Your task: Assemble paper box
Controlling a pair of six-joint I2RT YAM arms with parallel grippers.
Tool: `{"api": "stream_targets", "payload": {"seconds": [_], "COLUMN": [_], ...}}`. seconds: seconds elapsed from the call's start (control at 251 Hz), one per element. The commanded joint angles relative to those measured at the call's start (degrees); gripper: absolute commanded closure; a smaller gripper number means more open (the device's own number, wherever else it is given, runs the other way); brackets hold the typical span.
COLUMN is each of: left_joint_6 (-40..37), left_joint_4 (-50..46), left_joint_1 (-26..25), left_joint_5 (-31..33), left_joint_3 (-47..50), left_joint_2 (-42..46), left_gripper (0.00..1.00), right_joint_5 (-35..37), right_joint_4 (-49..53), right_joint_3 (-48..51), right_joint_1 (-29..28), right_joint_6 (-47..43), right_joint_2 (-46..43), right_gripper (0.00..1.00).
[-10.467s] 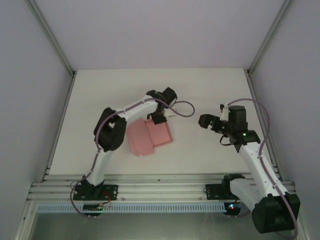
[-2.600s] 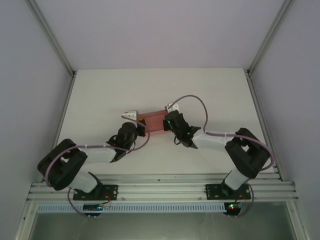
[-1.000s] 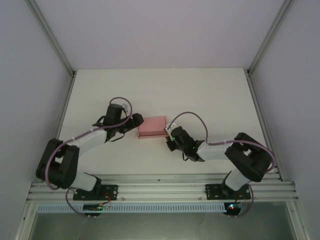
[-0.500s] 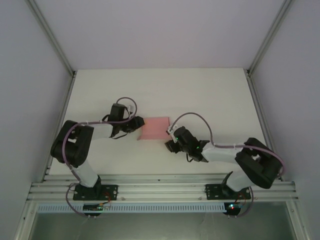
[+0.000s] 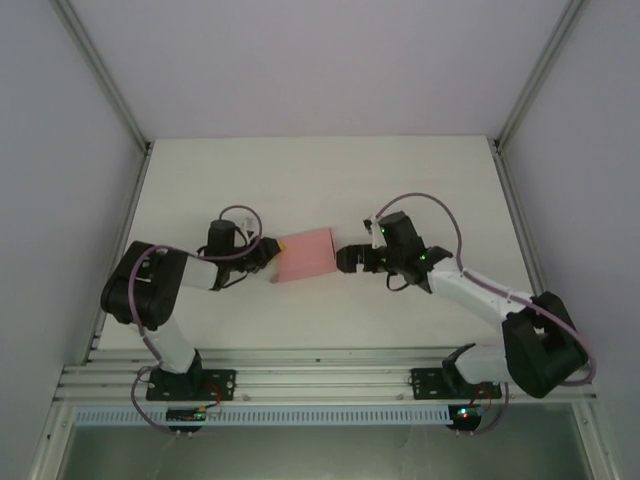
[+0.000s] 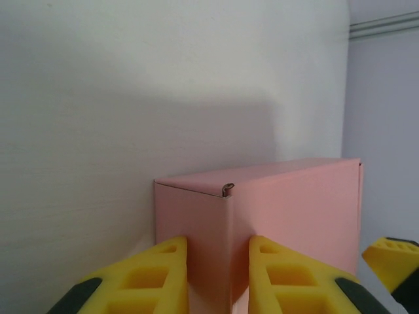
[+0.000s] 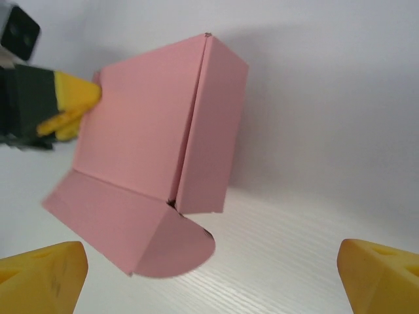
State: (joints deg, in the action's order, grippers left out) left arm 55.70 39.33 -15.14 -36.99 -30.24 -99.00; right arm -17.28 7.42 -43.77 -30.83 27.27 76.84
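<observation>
I see the paper box [image 5: 306,253] sitting mid-surface [image 5: 400,180] between both arms, left pincer [image 6: 218,247] nipped tight on its left end, right pincer [image 7: 213,268] wide open, empty, just off the box's loose round-tipped flap [image 7: 154,239].

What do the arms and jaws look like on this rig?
Left arm and right arm: white tubular links, bulky black joint housings, a loose mauve cable looping along each. Jaws are yellow moulded plastic with cut-out pockets on black mounts. Small green light on the right wrist.

Left tool [image 5: 268,252] clamped paper box [image 5: 307,254]; right tool [image 5: 347,258] opened.
</observation>
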Motion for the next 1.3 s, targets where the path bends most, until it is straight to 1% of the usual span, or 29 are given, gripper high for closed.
{"api": "stream_targets", "payload": {"seconds": [0.0,0.044,0.108,0.208,0.307,0.423,0.555,0.635,0.69,0.75,0.794,0.826,0.882,0.93,0.974,1.01,1.026,1.05,1.082,1.122,1.126,1.134,1.197,1.257,1.297], "left_joint_6": [5.2,6.16,6.22,5.24,4.0,3.36,3.09,2.99,3.02,3.06,2.89,2.79,2.63,2.43,1.6,0.62,-0.02,-1.39,-4.09,-8.24,-8.73,-9.86,-19.62,-30.19,-37.27], "left_joint_4": [10.55,12.95,15.05,14.64,13.22,12.26,12.43,13.01,13.2,13.49,13.49,13.32,13.01,12.33,11.17,9.55,8.41,6.23,2.33,-4.01,-4.79,-6.31,-19.42,-31.21,-37.7], "left_joint_1": [1.79,2.19,2.31,2.26,2.33,2.38,2.35,2.32,2.31,2.36,2.37,2.32,2.35,2.38,2.39,2.39,2.4,2.39,2.4,2.31,2.31,2.24,1.51,-0.73,-3.13], "left_joint_5": [-3.51,-3.85,-4.49,-4.76,-4.66,-4.6,-4.83,-5.19,-5.43,-5.68,-5.93,-6.05,-6.24,-6.08,-6.25,-6.09,-5.93,-5.79,-5.28,-3.96,-3.78,-3.37,0.65,6.77,10.66], "left_joint_3": [2.51,3.16,3.44,3.51,3.2,2.96,2.82,2.61,2.31,2.0,1.71,1.5,1.0,0.43,-0.28,-0.97,-1.38,-2.13,-3.13,-4.66,-4.83,-5.2,-8.66,-12.15,-14.07], "left_joint_2": [-3.21,-4.2,-5.2,-5.68,-5.54,-5.5,-5.41,-5.3,-5.22,-4.99,-4.68,-4.43,-3.71,-2.78,-1.6,-0.17,0.52,1.83,3.9,7.03,7.4,8.16,14.15,20.15,23.83], "left_gripper": [0.89,0.89,0.9,0.9,0.9,0.9,0.89,0.87,0.87,0.86,0.86,0.85,0.82,0.77,0.67,0.62,0.58,0.49,0.33,0.03,0.01,0.0,0.0,0.0,0.0], "right_joint_5": [-11.97,-13.91,-14.72,-14.92,-17.48,-20.38,-23.84,-25.77,-26.4,-27.54,-29.05,-30.31,-30.9,-30.97,-30.95,-30.78,-30.53,-30.19,-30.01,-29.65,-29.61,-29.58,-29.2,-29.19,-30.05], "right_joint_4": [3.4,2.07,1.33,1.38,0.12,-1.98,-8.43,-12.91,-15.67,-20.06,-24.33,-26.11,-28.73,-29.91,-30.07,-29.26,-28.56,-27.63,-26.57,-24.75,-24.57,-24.06,-18.12,-7.99,-0.21], "right_joint_3": [-3.65,-4.55,-6.25,-9.63,-11.88,-13.62,-12.47,-11.49,-10.89,-9.85,-8.97,-8.36,-7.51,-6.76,-6.31,-6.07,-5.99,-5.83,-5.65,-5.6,-5.61,-5.62,-6.52,-8.53,-10.5], "right_joint_1": [2.69,3.44,3.76,3.73,3.73,3.28,2.57,2.03,1.73,1.49,1.39,1.39,1.85,2.0,2.14,2.28,2.39,2.56,2.76,3.1,3.17,3.19,3.98,5.32,6.34], "right_joint_6": [7.57,8.09,7.93,6.64,7.0,7.79,11.16,12.69,14.3,17.24,21.36,22.66,24.67,25.75,26.16,26.17,26.26,26.28,26.36,26.73,26.8,26.9,27.63,28.15,26.15], "right_joint_2": [4.9,6.93,9.65,13.71,18.25,22.4,24.35,24.72,25.14,25.37,25.64,25.74,25.58,25.15,24.55,23.84,23.49,22.93,22.06,20.86,20.7,20.43,18.46,17.23,16.78], "right_gripper": [0.0,0.0,0.0,0.0,0.0,0.05,0.14,0.21,0.3,0.36,0.44,0.49,0.59,0.63,0.66,0.66,0.66,0.66,0.66,0.64,0.64,0.64,0.64,0.64,0.62]}}
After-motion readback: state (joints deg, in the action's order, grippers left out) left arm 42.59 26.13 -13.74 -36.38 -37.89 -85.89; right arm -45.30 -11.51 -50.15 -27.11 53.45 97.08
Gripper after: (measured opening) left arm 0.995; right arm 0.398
